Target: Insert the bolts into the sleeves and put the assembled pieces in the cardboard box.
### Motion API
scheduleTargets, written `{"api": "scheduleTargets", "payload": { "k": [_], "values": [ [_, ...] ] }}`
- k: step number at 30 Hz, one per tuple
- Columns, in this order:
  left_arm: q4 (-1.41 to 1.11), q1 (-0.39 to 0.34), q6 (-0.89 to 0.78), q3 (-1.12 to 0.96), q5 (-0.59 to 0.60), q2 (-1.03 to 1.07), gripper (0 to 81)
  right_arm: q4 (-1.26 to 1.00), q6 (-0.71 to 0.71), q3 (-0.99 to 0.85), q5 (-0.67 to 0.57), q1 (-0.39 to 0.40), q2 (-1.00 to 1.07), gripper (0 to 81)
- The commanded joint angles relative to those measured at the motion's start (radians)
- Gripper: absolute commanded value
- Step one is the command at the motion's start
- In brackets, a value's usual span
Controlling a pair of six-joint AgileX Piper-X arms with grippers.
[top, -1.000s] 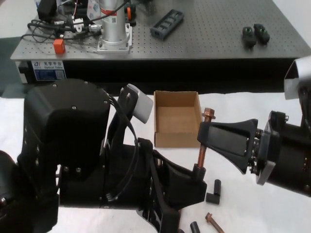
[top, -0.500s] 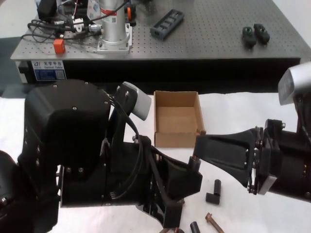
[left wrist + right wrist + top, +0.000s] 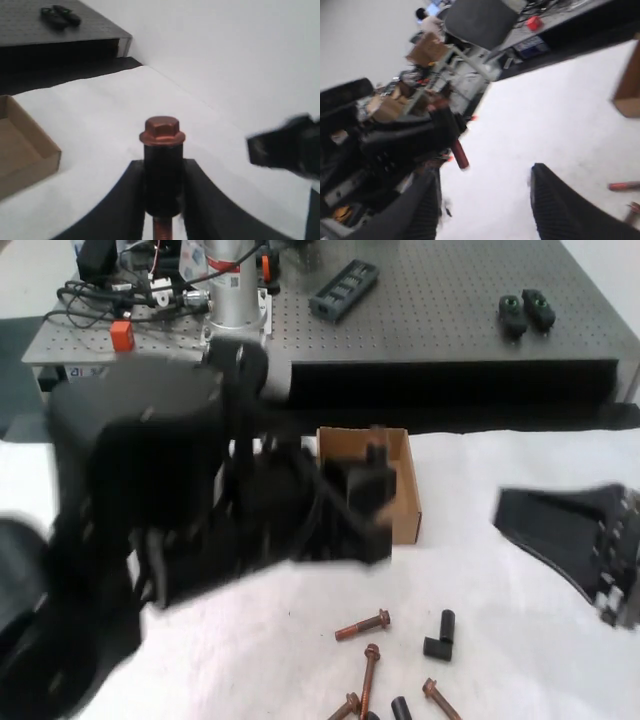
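Observation:
My left gripper (image 3: 162, 172) is shut on a black sleeve (image 3: 161, 182) with a copper bolt (image 3: 162, 131) through it, head up. In the high view this left gripper (image 3: 372, 468) hangs over the near left part of the cardboard box (image 3: 404, 502), and the arm hides much of the box. Off to the right, my right gripper (image 3: 510, 512) is open above the white cloth. Between its fingers (image 3: 560, 205) there is nothing. The right wrist view also shows the held bolt (image 3: 459, 153) farther off and a corner of the box (image 3: 627, 87).
Several loose bolts (image 3: 362, 625) and black sleeves (image 3: 447, 624) lie on the white cloth near the front edge. Behind the box runs a dark perforated bench (image 3: 450, 310) with a metal post (image 3: 235, 295), cables and small parts.
The right gripper let go of the bolt and drew back to the right. The left arm swung up and away, carrying the sleeved bolt over the box.

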Motion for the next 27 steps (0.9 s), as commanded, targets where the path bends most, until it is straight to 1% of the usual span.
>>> {"api": "scheduleTargets", "payload": {
  "k": [1, 3, 5, 8, 11, 17, 20, 23, 25, 27],
  "values": [
    [0.028, 0.063, -0.081, -0.139, -0.039, 0.15, 0.6, 0.318, -0.154, -0.001, 0.131, -0.05, -0.077, 40.6],
    [0.083, 0.087, -0.081, -0.249, -0.039, 0.259, 0.6, 0.454, -0.214, -0.001, 0.205, -0.064, -0.116, 40.6],
    [0.149, 0.106, -0.079, -0.367, -0.039, 0.39, 0.6, 0.578, -0.243, -0.001, 0.273, -0.069, -0.149, 40.6],
    [0.296, 0.126, -0.077, -0.601, -0.039, 0.606, 0.6, 0.71, -0.253, -0.001, 0.32, -0.069, -0.175, 40.6],
    [0.438, 0.135, -0.077, -0.835, -0.037, 0.802, 0.6, 0.788, -0.256, -0.001, 0.324, -0.069, -0.182, 40.6],
    [0.67, 0.139, -0.07, -1.252, -0.036, 1.121, 0.6, 0.804, -0.254, -0.001, 0.324, -0.069, -0.182, 40.6],
    [0.762, 0.139, -0.07, -1.378, -0.036, 1.219, 0.6, 0.802, -0.254, -0.001, 0.328, -0.069, -0.182, 40.6],
    [0.807, 0.139, -0.076, -1.435, -0.036, 1.273, 0.1, 0.8, -0.252, -0.001, 0.336, -0.069, -0.182, 40.6],
    [0.813, 0.139, -0.097, -1.439, -0.036, 1.287, 3.1, 0.8, -0.249, -0.001, 0.341, -0.069, -0.182, 40.6],
    [0.812, 0.139, -0.113, -1.439, -0.036, 1.288, 10.3, 0.8, -0.248, -0.001, 0.346, -0.069, -0.173, 40.6]
  ]
}}
